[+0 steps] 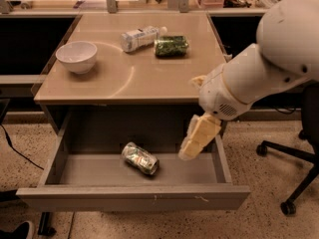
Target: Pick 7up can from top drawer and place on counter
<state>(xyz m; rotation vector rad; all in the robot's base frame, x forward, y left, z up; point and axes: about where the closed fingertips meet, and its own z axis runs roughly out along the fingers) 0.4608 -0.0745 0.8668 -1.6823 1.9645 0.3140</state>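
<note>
The 7up can [140,158], dented, silvery with green markings, lies on its side on the floor of the open top drawer [134,197], slightly left of the middle. The counter [134,73] is a tan tabletop above the drawer. My gripper [199,136] hangs from the white arm over the drawer's right part, to the right of the can and apart from it. Nothing is held in it.
On the counter stand a white bowl [77,57] at the left, a clear plastic bottle [141,37] lying at the back, and a dark green can [171,46] beside it. A black office chair base [291,158] stands at the right.
</note>
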